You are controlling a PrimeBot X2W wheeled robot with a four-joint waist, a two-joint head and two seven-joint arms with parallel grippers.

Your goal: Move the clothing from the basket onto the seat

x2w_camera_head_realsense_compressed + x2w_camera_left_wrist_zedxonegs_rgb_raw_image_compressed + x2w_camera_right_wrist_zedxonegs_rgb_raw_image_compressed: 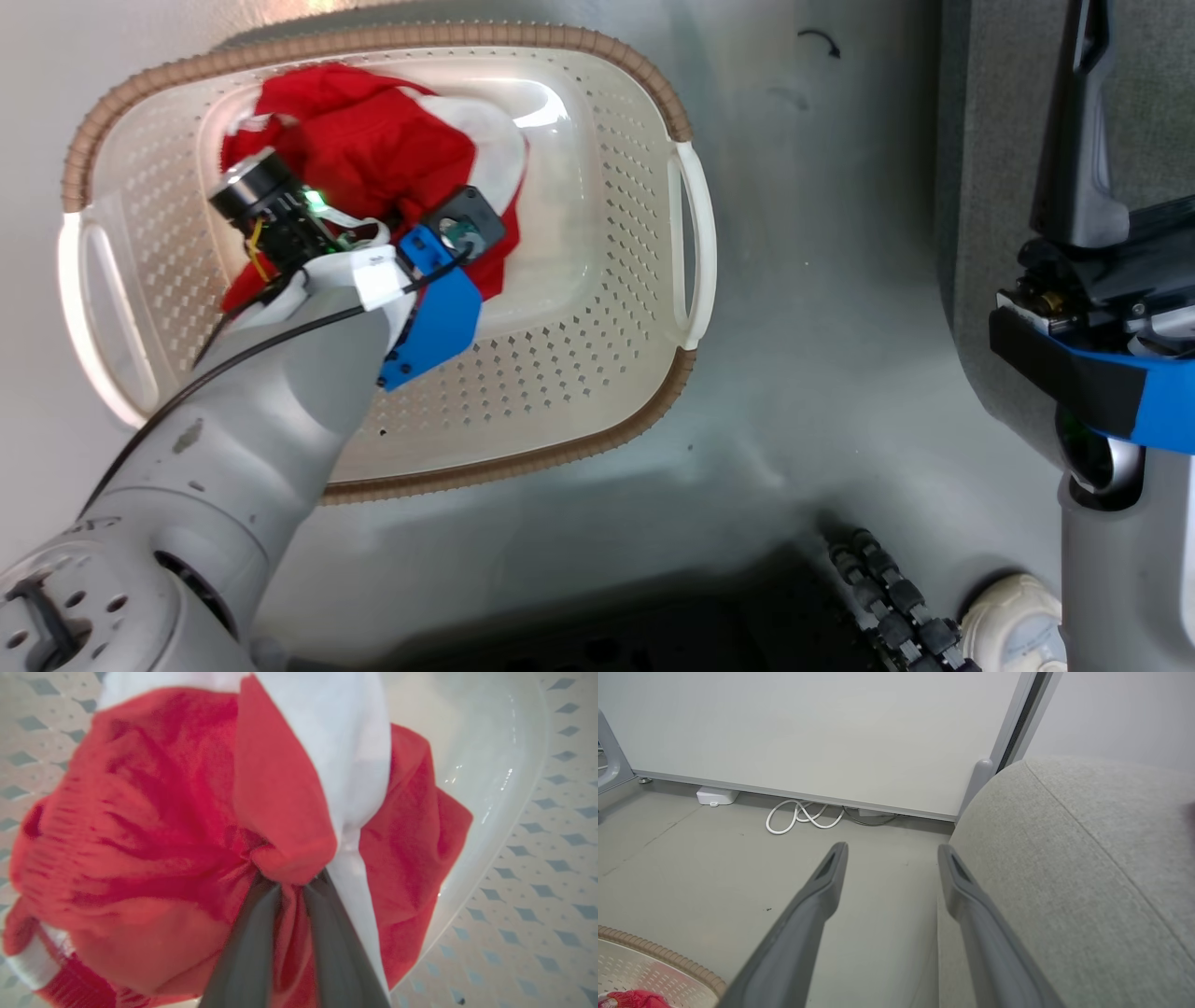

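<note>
The basket [597,308] holds the red-and-white clothing [373,149], a fold pinched in the left claw [296,883], its tips buried in cloth; the right claw [892,851] stands open.

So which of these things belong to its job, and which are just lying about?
Job: red clothing, basket, grey seat.
Lying about: white cable on the floor, small white box by the wall.
</note>
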